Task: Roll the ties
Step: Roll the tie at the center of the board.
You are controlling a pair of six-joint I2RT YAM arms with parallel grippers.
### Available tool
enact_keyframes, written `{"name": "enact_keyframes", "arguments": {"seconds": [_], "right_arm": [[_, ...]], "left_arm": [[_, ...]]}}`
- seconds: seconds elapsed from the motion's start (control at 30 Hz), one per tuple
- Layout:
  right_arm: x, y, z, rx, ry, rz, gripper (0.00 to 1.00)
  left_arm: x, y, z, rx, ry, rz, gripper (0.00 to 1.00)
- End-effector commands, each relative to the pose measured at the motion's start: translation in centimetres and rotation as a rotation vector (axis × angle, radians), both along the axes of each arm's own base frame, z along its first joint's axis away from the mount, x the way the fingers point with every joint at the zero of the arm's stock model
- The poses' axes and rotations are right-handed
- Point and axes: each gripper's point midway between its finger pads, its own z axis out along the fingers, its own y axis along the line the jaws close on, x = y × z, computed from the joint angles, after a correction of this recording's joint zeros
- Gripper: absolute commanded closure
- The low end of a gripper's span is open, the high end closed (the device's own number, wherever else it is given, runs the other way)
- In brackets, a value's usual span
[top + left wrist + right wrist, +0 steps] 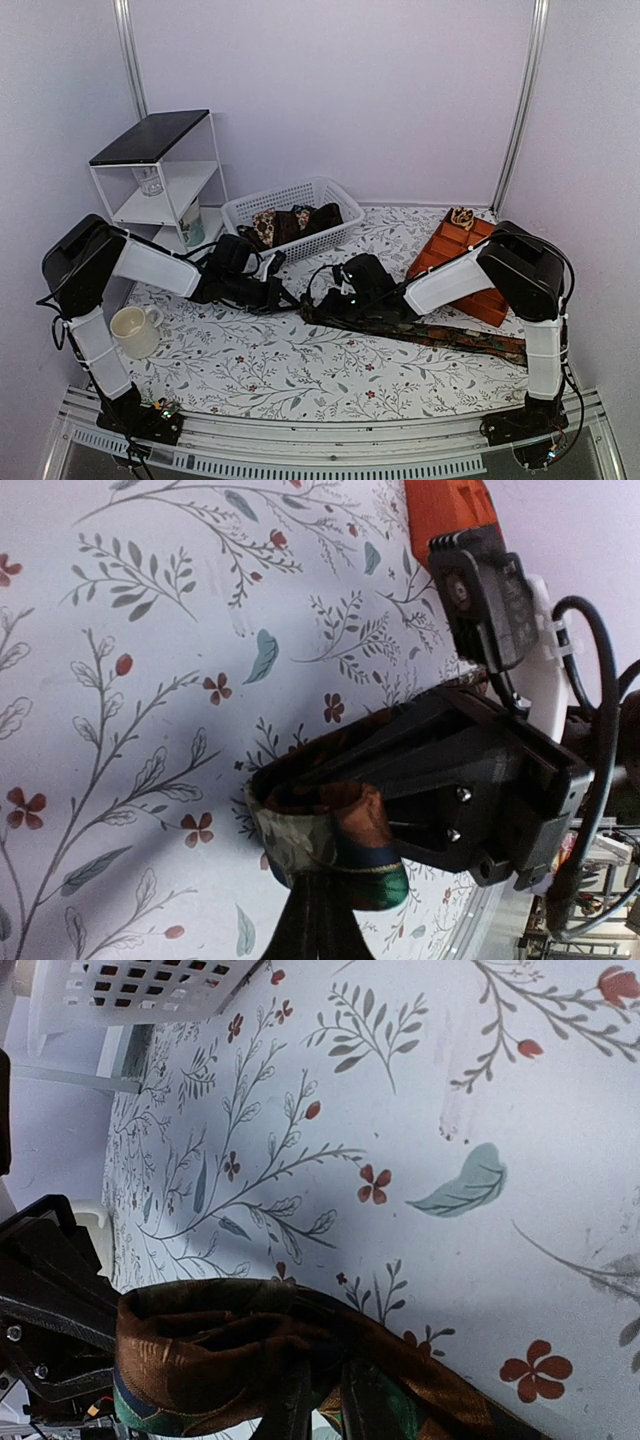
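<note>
One dark brown, green and rust tie (440, 335) lies across the table from the centre toward the right. Its left end is curled into a small loose roll (300, 835). My left gripper (318, 885) is shut on the near edge of that roll; from above it sits at mid-table (283, 296). My right gripper (335, 297) faces it from the right. In the right wrist view the tie's folds (200, 1350) drape over my right gripper (345, 1380), whose fingers stand narrowly apart. More ties (285, 222) lie in the white basket (240, 207).
An orange compartment tray (455, 255) sits at the right rear with a tan spotted roll (462, 217) in its far cell. A cream mug (133, 330) stands at the front left. A white shelf (150, 140) stands in the back left corner.
</note>
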Motion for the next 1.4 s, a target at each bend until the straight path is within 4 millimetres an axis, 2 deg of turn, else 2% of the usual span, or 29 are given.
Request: {"name": "enact_keyframes", "arguments": {"seconds": [0.0, 0.23, 0.4, 0.57, 0.8, 0.9, 1.0, 1.1, 1.3, 1.33, 1.37], "right_arm": [[0.7, -0.7, 2.4, 0.036, -0.05, -0.016, 0.88], [0.5, -1.3, 3.2, 0.059, -0.07, -0.025, 0.91], [0.3, -1.7, 2.9, 0.051, -0.065, -0.024, 0.92], [0.3, -2.7, 3.6, 0.048, -0.081, -0.058, 0.92], [-0.1, -5.7, 4.2, 0.017, -0.032, -0.147, 0.81], [-0.2, -6.4, 4.8, 0.013, -0.044, -0.161, 0.77], [-0.4, -6.3, 6.0, 0.038, -0.057, -0.141, 0.68], [-0.7, -6.0, 6.4, 0.053, -0.055, -0.12, 0.63], [-1.0, -5.7, 5.5, 0.051, -0.017, -0.116, 0.62], [-1.1, -5.6, 5.1, 0.048, -0.006, -0.119, 0.63], [-1.1, -5.7, 4.8, 0.042, 0.002, -0.123, 0.63]], "left_arm": [[-0.4, -1.1, 0.3, 0.0, -0.006, -0.03, 1.0], [-0.7, -1.9, 0.3, 0.006, -0.007, -0.046, 1.0], [-0.8, -2.6, 0.2, 0.014, -0.002, -0.06, 1.0], [-0.9, -3.2, 0.0, 0.021, 0.001, -0.072, 1.0], [-1.1, -4.0, 0.1, 0.037, 0.007, -0.071, 1.0], [-1.3, -4.4, -0.4, 0.048, 0.019, -0.08, 1.0], [-1.2, -4.9, -0.6, 0.052, 0.013, -0.083, 1.0], [-1.1, -5.6, -1.0, 0.047, 0.017, -0.096, 1.0], [-1.4, -6.7, -1.0, 0.031, 0.012, -0.112, 1.0], [-1.6, -6.6, -2.4, 0.049, 0.036, -0.114, 1.0], [-1.6, -6.7, -2.6, 0.047, 0.039, -0.116, 1.0]]}}
